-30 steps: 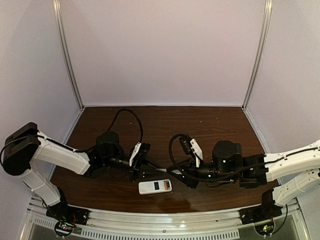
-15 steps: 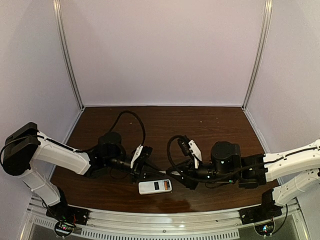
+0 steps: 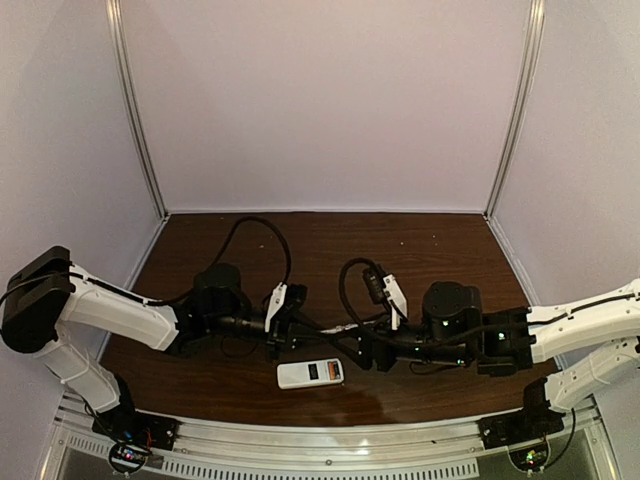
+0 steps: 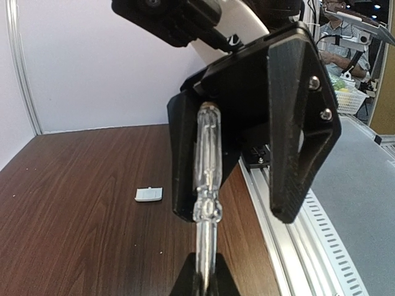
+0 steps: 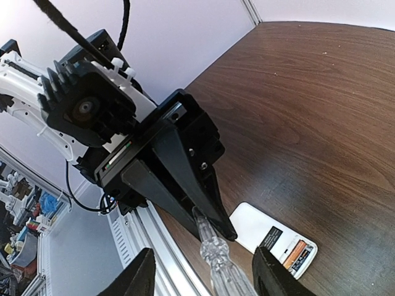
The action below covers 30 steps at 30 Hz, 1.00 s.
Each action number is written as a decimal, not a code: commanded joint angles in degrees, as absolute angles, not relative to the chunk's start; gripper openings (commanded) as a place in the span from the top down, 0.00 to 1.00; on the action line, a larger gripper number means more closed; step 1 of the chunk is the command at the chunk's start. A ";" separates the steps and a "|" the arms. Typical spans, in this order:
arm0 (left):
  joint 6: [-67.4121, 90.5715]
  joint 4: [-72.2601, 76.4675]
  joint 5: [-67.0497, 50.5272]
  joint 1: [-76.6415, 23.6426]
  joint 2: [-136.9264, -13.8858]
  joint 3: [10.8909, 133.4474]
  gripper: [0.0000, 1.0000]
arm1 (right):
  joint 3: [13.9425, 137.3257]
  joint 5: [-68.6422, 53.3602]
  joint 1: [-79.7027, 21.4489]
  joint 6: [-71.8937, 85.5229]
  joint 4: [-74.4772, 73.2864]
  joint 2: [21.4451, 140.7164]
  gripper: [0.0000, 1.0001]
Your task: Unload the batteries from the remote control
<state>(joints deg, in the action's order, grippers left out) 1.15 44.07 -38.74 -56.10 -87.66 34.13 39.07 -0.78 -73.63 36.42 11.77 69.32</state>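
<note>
Top external view: the table shows bare wood from the arms back to the rear wall, with the side walls close at either flank and the metal rail along the near edge. Over the last second the two arms have stayed together at mid-table. The left gripper is clenched on the shaft of the screwdriver. The right gripper now stands released, its fingers spread either side of the clear handle without visibly pressing it. Judgement: a tool handover is in progress and extraction has not begun. The remote control lies flat, back upward, just in front of both grippers and near the rail, so working room on that side is narrow. Its cover lies apart on the wood. The batteries remain in the open recess; one, orange, is plainly seen. Risk noted: prying toward the rail could push the remote off the wood.
</note>
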 commanded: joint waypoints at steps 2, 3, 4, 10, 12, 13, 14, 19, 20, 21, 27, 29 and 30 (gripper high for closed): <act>0.56 45.52 -37.27 -56.71 -86.66 33.84 1.00 | 39.29 1.31 -73.89 37.45 12.04 69.04 0.48; 0.56 45.44 -37.27 -56.80 -86.72 33.90 1.00 | 39.29 1.33 -73.91 37.44 12.04 68.98 0.48; 0.60 45.34 -37.31 -56.81 -86.74 33.92 1.00 | 39.29 1.49 -73.92 37.43 11.95 68.86 0.49; -1.72 45.25 -38.41 -57.04 -86.70 33.85 1.00 | 39.53 2.09 -73.88 37.44 11.11 68.64 0.53; -1.78 45.43 -38.94 -57.02 -86.62 33.77 1.00 | 39.47 2.03 -73.79 37.44 10.89 68.64 0.52; -1.82 45.62 -39.22 -56.98 -86.59 33.69 1.00 | 39.46 1.95 -73.72 37.45 10.62 68.66 0.50; -1.88 45.68 -39.56 -56.99 -86.53 33.59 1.00 | 39.34 1.86 -73.73 37.42 10.63 68.63 0.49; -2.15 46.08 -40.83 -56.98 -86.33 33.24 1.00 | 38.88 0.25 -73.53 37.75 11.40 68.27 0.49; -2.10 46.19 -41.15 -57.03 -86.38 33.23 1.00 | 38.84 0.18 -73.54 37.81 11.48 68.21 0.49; -2.16 46.26 -41.43 -57.04 -86.39 33.22 1.00 | 38.78 0.18 -73.48 37.87 11.44 68.27 0.49; -2.50 46.33 -42.58 -57.04 -86.18 33.00 1.00 | 39.10 -1.75 -72.97 37.86 11.09 68.21 0.49; -2.77 46.44 -43.40 -57.04 -86.22 32.96 1.00 | 39.35 -2.33 -72.87 37.79 10.88 68.37 0.50; -2.81 46.51 -43.59 -57.04 -86.22 32.95 1.00 | 39.45 -2.53 -72.82 37.79 10.86 68.45 0.51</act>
